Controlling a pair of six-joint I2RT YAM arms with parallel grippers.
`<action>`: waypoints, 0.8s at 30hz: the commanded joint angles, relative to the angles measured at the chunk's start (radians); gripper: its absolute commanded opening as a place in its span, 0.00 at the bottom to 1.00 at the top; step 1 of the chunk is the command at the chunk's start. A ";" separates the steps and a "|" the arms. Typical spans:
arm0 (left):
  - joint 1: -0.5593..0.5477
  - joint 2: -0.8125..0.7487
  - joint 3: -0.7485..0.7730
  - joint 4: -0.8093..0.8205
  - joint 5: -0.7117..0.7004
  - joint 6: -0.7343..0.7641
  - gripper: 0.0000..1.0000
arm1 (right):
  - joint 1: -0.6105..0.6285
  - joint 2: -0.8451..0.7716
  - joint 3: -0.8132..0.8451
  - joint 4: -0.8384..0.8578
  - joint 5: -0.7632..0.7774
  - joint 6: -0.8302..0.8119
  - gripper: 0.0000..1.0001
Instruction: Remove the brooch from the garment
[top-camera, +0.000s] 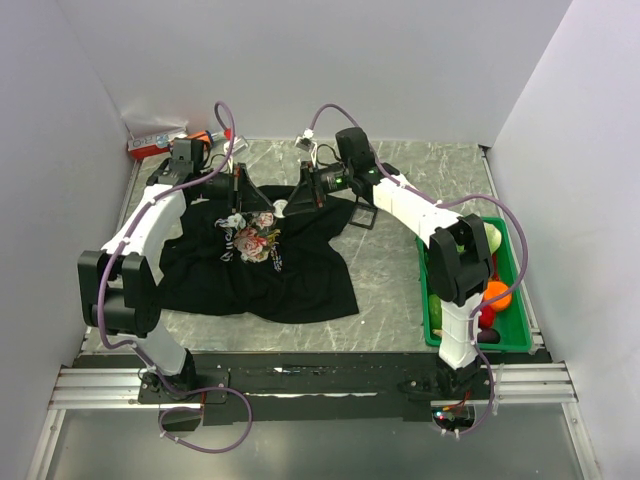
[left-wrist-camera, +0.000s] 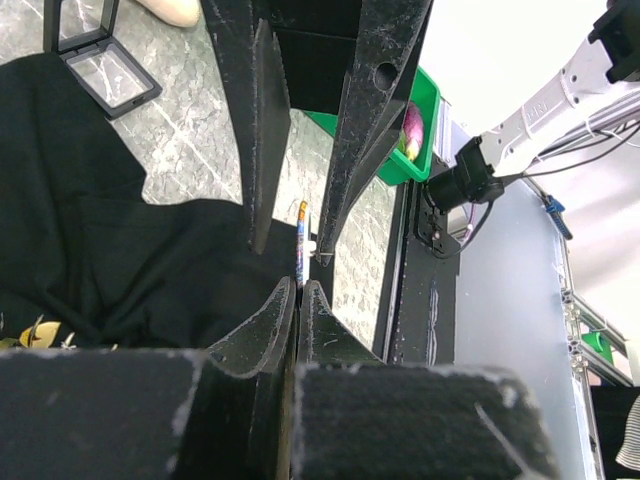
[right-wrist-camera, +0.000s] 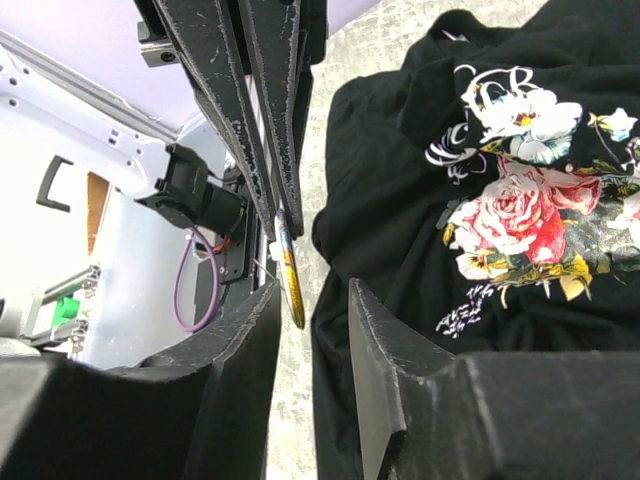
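The garment (top-camera: 250, 270) is a black T-shirt with a pink rose print (right-wrist-camera: 510, 215), spread on the table. Above the shirt, the brooch (right-wrist-camera: 290, 265) shows edge-on as a thin gold disc. My left gripper (left-wrist-camera: 299, 285) is shut on the brooch (left-wrist-camera: 301, 245), pinching its rim. My right gripper (right-wrist-camera: 313, 285) faces it from the other side. Its jaws stand apart on either side of the brooch, with a gap on the shirt side. Both grippers meet above the shirt's far edge (top-camera: 275, 200).
A small black box with a clear lid (left-wrist-camera: 90, 55) stands open on the marble table beyond the shirt (top-camera: 362, 213). A green tray (top-camera: 520, 300) of fruit sits at the right edge. Red and white packets (top-camera: 160, 140) lie at the back left, near the white walls.
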 joint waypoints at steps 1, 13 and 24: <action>-0.005 -0.004 0.042 0.029 0.058 0.001 0.01 | -0.008 -0.006 0.039 0.039 -0.014 0.001 0.39; -0.020 0.007 0.065 -0.010 0.047 0.042 0.01 | -0.010 -0.008 0.026 0.028 0.048 0.038 0.36; -0.041 0.030 0.105 -0.089 0.038 0.119 0.01 | -0.008 0.006 0.044 -0.018 0.129 0.064 0.36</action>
